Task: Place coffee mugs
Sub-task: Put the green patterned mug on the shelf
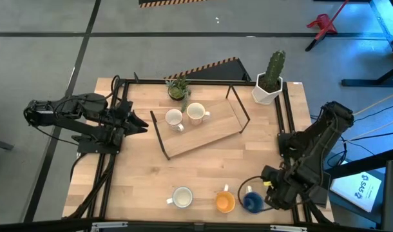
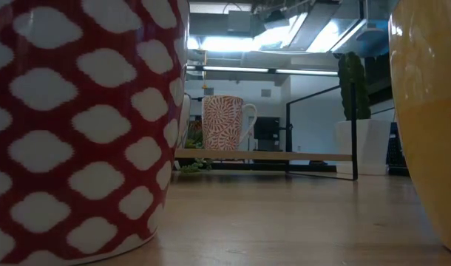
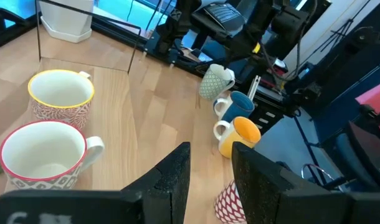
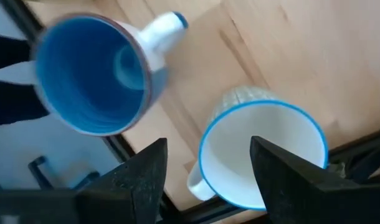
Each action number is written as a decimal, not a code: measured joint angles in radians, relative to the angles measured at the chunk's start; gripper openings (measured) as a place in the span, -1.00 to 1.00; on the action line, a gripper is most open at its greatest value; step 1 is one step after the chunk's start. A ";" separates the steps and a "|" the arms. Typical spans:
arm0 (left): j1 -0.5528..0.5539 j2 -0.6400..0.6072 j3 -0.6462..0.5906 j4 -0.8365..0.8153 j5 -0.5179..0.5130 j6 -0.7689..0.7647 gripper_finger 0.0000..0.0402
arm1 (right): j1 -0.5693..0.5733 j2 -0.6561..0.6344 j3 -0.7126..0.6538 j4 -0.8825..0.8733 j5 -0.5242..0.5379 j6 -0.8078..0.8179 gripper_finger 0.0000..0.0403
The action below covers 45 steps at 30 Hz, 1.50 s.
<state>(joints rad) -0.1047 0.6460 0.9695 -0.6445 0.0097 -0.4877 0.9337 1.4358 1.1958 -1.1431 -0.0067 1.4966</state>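
My right gripper (image 4: 205, 165) hung open over a blue-rimmed white mug (image 4: 263, 151) at the tabletop (image 1: 203, 171) front-right edge, blue mug (image 1: 251, 202) just beside it (orange mug (image 1: 225, 202) next along). Left gripper (image 3: 209, 168) waited open near two mugs (image 1: 183, 116) on the tray (image 1: 203, 138).

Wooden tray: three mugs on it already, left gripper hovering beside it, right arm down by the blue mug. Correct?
Not three. The high view shows two mugs on the wooden tray. The rest holds: left gripper is beside the tray, right gripper by the blue mug.
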 joint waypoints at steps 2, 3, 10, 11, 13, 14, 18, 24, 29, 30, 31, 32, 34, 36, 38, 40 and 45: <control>0.000 0.000 0.000 0.000 0.000 0.000 -0.44 | 0.014 0.000 -0.026 0.018 0.007 0.036 0.06; 0.000 0.000 0.000 0.000 0.000 0.000 -0.44 | 0.018 -0.001 -0.042 0.043 0.007 0.044 0.06; 0.000 0.000 0.000 0.000 0.000 0.001 -0.44 | 0.014 0.000 -0.155 0.149 0.005 0.055 0.06; 0.000 0.000 0.000 0.001 0.000 0.001 -0.44 | 0.014 0.000 -0.164 0.152 -0.001 0.060 0.06; 0.000 0.000 0.000 0.000 -0.001 0.001 -0.44 | 0.014 0.000 -0.182 0.161 -0.021 0.067 0.05; 0.000 0.000 0.000 0.001 -0.001 0.001 -0.44 | 0.014 0.000 -0.192 0.165 -0.024 0.069 0.04; 0.000 0.000 0.000 0.001 -0.001 0.002 -0.44 | 0.014 0.000 -0.222 0.200 -0.040 0.069 -0.15; 0.000 0.000 0.000 0.001 -0.002 0.024 -0.44 | -0.013 -0.001 -0.239 0.202 -0.068 0.058 -0.88; 0.000 0.000 0.000 0.000 -0.002 0.028 -0.44 | -0.045 -0.003 -0.239 0.186 -0.040 0.011 -0.93; 0.000 0.000 0.000 0.001 -0.001 0.028 -0.44 | -0.055 -0.007 -0.236 0.178 -0.036 -0.004 -0.96; 0.000 0.000 0.000 0.000 -0.001 0.028 -0.44 | -0.068 -0.012 -0.230 0.165 -0.027 -0.027 -0.97; 0.000 0.000 0.000 0.001 -0.001 0.028 -0.44 | -0.086 -0.021 -0.223 0.155 -0.015 -0.046 -0.96; 0.000 0.000 0.000 0.000 0.000 0.028 -0.44 | -0.135 -0.044 -0.198 0.125 0.000 -0.097 -0.96; 0.000 0.000 0.000 0.000 0.001 0.028 -0.44 | -0.192 -0.065 -0.173 0.081 0.009 -0.170 -0.98; 0.000 0.000 0.000 0.000 0.001 0.029 -0.44 | -0.264 -0.076 -0.142 0.034 0.009 -0.273 -0.98; 0.000 0.000 0.000 -0.003 0.002 0.030 -0.44 | -0.353 -0.081 -0.098 0.023 -0.003 -0.403 -0.98; 0.000 0.000 0.000 -0.019 0.010 0.047 -0.44 | -0.588 -0.061 0.042 0.022 -0.024 -0.773 -0.99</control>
<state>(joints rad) -0.1051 0.6460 0.9695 -0.6638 0.0196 -0.4405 0.3454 1.3753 1.2375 -1.1206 -0.0303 0.7240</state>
